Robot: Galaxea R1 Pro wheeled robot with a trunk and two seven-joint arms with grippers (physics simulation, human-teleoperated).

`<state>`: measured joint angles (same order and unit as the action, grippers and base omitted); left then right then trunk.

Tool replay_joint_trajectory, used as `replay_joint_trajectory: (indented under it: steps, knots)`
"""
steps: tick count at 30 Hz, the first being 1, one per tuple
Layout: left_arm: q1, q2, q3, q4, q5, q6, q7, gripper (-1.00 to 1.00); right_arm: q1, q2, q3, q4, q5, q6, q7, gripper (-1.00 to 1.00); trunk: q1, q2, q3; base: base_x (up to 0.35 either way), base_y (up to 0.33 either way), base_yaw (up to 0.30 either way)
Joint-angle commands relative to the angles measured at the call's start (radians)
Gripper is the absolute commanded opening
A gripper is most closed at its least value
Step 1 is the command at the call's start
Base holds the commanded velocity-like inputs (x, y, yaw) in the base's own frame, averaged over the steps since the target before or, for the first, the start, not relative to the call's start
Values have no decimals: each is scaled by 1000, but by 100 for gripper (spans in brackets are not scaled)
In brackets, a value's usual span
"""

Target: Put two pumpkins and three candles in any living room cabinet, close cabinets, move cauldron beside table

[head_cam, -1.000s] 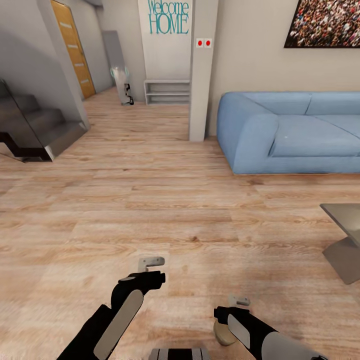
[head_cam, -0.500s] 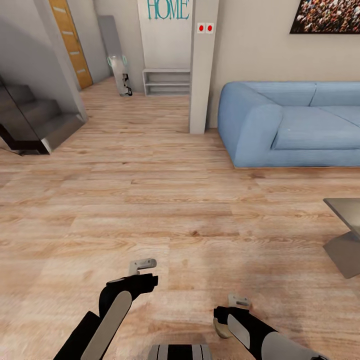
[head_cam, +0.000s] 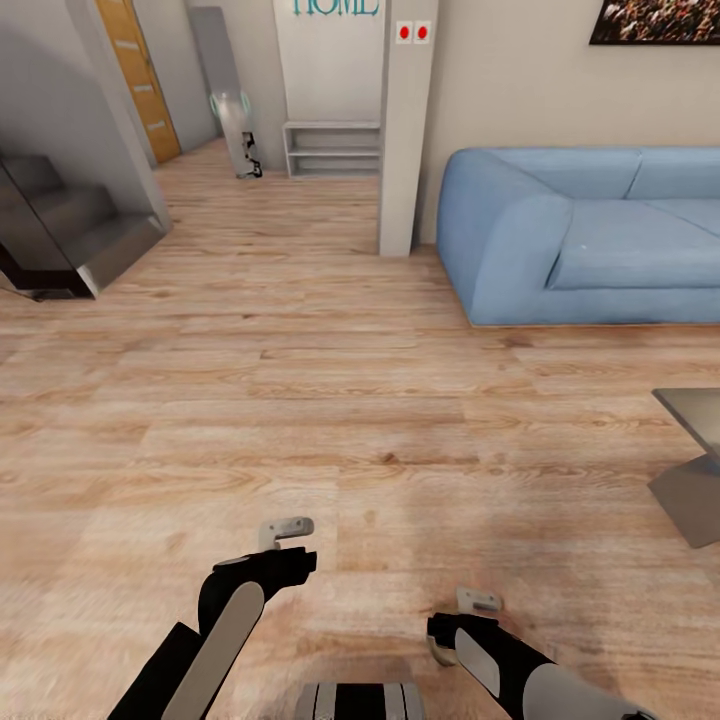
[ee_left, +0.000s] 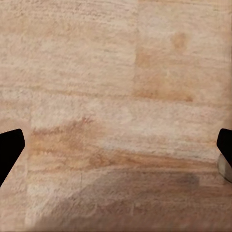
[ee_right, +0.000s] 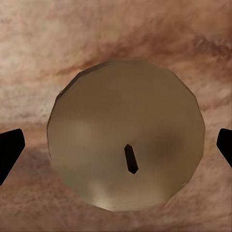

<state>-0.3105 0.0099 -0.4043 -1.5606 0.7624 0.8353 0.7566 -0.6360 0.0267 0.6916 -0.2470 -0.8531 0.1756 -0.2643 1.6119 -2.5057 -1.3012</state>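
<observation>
A tan candle [ee_right: 126, 135] with a short dark wick stands upright on the light wood plank floor [head_cam: 330, 400] of the living room. I look straight down on it in the right wrist view. My right gripper [head_cam: 470, 612] hovers over it, open, with a fingertip on each side and clear of it. In the head view only a sliver of the candle [head_cam: 436, 650] shows beside that gripper. My left gripper [head_cam: 286, 530] is open over bare floor, with nothing between its fingers. The pumpkins, cabinet and cauldron are out of view.
A blue sofa [head_cam: 590, 240] stands along the far wall at the right. The corner of a grey table [head_cam: 692, 455] shows at the right edge. A pale pillar [head_cam: 405, 130], a low shelf [head_cam: 330, 150] and dark stairs [head_cam: 60, 240] lie further off.
The whole head view has shifted, so the camera moved. My left arm has dropped slightly and moved left. Less of the candle shows beside my right gripper than before.
</observation>
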Motion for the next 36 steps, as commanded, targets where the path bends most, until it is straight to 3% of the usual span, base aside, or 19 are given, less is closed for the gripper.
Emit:
replay_joint_trajectory:
  steps: [1, 17, 36]
  knots:
    - [-1, 1, -2, -1, 9, 1, 10, 100, -1, -1, 8, -2, -6, 4, -7, 100, 0, -1, -5, 0, 0, 0]
    - [-1, 1, -5, -1, 9, 1, 10, 100, -1, -1, 9, -2, -6, -11, -7, 100, 3, -2, -28, 0, 0, 0]
    - [-1, 1, -13, 3, 9, 1, 9, 100, -1, -1, 9, -2, -6, -11, -7, 100, 3, -2, -28, 20, 0, 0]
